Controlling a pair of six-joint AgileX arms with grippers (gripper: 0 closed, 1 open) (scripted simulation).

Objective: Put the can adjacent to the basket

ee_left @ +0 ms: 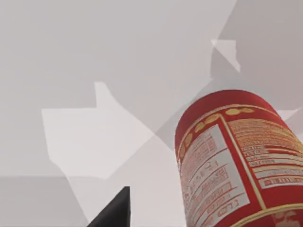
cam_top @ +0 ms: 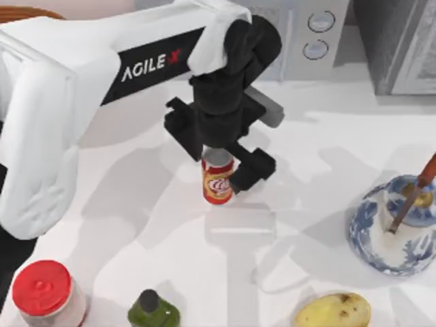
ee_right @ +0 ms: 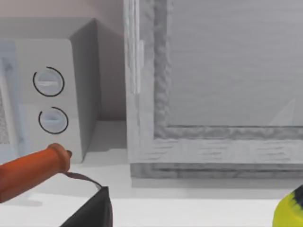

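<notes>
Our left gripper [cam_top: 219, 158] sits directly over the can [cam_top: 217, 179], open, one finger on either side of its silver top. The can stands upright on the worktop [cam_top: 306, 204] just beneath. We should close squarely on it before lifting, keeping it vertical.

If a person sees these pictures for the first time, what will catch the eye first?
First, the big white left arm reaching from the top view's left, its left gripper around the can mid-table. Next, the blue-and-white bowl at the right edge and the red-lidded jar at the near left corner.
</notes>
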